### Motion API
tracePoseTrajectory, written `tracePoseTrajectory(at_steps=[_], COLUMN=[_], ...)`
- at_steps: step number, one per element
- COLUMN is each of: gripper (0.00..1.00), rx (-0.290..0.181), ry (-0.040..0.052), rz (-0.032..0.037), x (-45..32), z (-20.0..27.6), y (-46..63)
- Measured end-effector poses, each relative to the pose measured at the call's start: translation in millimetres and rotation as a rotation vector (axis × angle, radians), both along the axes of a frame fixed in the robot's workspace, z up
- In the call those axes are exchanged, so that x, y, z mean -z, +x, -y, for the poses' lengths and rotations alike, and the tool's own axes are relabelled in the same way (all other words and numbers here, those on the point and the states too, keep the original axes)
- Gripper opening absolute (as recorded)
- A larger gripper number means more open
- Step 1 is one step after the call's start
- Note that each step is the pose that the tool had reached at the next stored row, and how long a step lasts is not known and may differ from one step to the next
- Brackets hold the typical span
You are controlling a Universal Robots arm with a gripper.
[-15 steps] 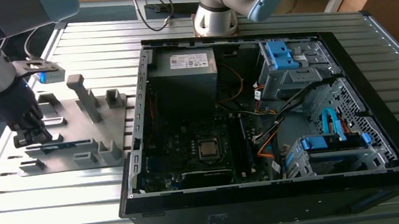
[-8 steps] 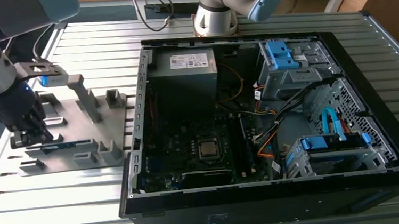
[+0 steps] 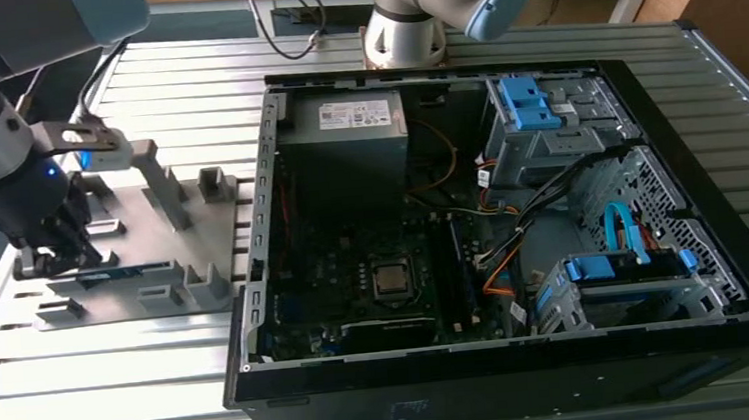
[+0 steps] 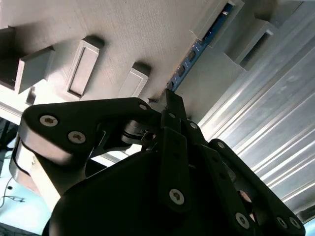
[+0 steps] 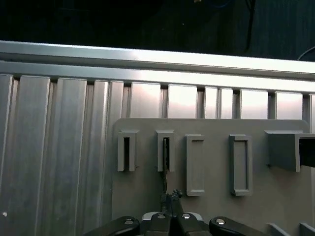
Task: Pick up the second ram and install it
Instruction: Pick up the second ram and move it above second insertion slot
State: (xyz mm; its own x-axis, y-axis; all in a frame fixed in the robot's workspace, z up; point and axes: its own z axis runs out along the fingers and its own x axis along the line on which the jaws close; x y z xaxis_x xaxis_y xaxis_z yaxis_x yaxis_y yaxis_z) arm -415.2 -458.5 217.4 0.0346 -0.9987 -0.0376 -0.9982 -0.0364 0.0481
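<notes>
1. I judge the second ram (image 3: 119, 276) to be light and stiff but fragile. It is a thin board that won't stand twisting or a hard squeeze, and its flat faces look smooth enough to slip.
2. I would hold it across the two flat faces near one end and keep off the contact edge and the chips.
3. In the second wrist view it is a narrow blue-green strip (image 4: 197, 46) with small dark parts along it. In the first wrist view I see it edge-on, as a dark line (image 5: 166, 157).
4. It stands on its long edge in the slotted blocks of the grey holder tray (image 3: 150, 250). The tray sits on the slatted metal counter (image 3: 120, 380), beside the open computer case (image 3: 256, 269) on the exterior view's left.
5. The gripper (image 5: 170, 197) is at the ram's near end. Its fingers are drawn almost together, and as far as I can judge the board is pinched between them while seated in the tray.
</notes>
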Motion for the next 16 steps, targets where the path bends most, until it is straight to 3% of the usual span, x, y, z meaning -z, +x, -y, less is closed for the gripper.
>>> tracePoseTrajectory(at_steps=[4,8,16], gripper=[0.10,0.10,0.10], rx=[0.039,0.071,0.085], ry=[-0.0006,-0.0188,-0.0200], rz=[0.0001,0.0006,0.0004], x=[0.8,1.2,1.3], z=[0.0,0.1,-0.1], y=[0.4,1.2,1.3])
